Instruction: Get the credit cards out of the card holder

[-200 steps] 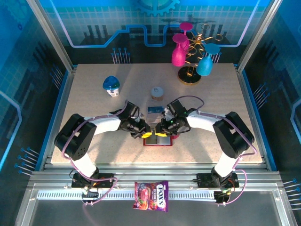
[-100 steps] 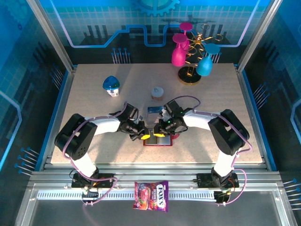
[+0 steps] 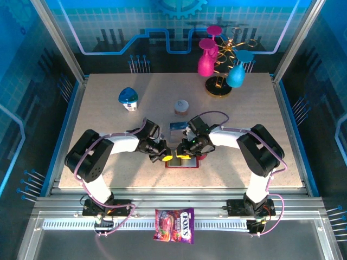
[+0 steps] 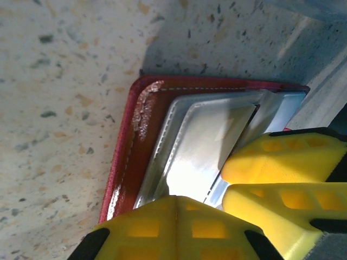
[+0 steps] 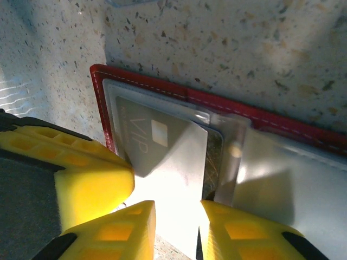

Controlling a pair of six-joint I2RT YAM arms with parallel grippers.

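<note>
Top external | right gripper [image 3: 185, 156] shifted left | left gripper [image 3: 167, 158] closed further

My wrist views blur up close; glare whitens the card holder [image 5: 227, 105] toward 6 o'clock; overhead is evenly bright.

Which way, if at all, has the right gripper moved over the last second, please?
Yes. Seen from above, the right gripper has shifted slightly left across the card holder, its wrist now nearer in line with the small jar.

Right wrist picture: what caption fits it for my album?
Yellow-fingered robot hand at a grey plastic VIP card in the red leather-like card holder.
</note>
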